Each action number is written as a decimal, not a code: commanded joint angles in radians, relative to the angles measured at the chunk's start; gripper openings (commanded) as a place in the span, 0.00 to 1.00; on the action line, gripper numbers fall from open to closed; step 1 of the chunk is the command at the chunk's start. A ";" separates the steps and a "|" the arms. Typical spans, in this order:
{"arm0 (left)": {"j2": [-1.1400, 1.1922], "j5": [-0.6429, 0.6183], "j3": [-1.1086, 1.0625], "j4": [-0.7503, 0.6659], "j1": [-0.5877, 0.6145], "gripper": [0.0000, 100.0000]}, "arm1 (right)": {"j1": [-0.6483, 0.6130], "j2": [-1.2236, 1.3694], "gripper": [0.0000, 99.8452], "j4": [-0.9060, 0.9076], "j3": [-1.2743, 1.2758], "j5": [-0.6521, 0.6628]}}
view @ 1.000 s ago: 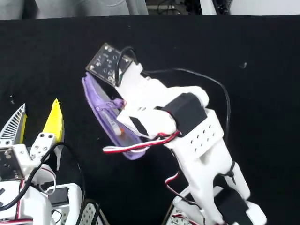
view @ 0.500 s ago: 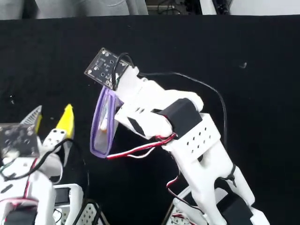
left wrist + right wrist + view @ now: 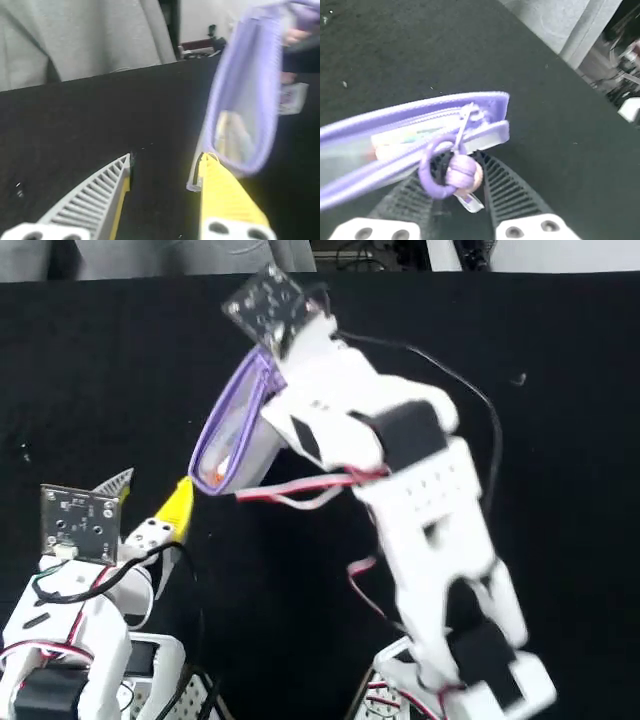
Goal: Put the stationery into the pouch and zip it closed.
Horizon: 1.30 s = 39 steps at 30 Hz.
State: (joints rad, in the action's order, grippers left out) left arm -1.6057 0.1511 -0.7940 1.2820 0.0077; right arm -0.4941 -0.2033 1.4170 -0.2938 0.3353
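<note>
Stationery is sitting inside the lifted pouch; the zip is likely what is left.

Nearest, the left gripper [image 3: 152,488] is hanging part open and holding nothing, its yellow finger just beside the low end of the one purple pouch [image 3: 235,430]. Stationery [image 3: 230,135] is showing through the clear side, too blurred for counting, so loading is looking done. Farther on, the right gripper [image 3: 456,165] is clamping the pouch's upper end, holding it tilted above the table [image 3: 560,360]. One zip pull [image 3: 465,117] is lying by those fingers; whether it is fully closed I cannot tell.
</note>
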 commanded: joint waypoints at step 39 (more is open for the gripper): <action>0.006 -0.273 -0.487 -0.746 -0.114 0.22 | 0.110 -0.065 0.01 0.350 -0.062 0.253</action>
State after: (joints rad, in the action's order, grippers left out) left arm -1.5904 -0.0606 -1.2958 0.5854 -0.1304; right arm -0.3867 -0.1619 1.7361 -0.4488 0.5562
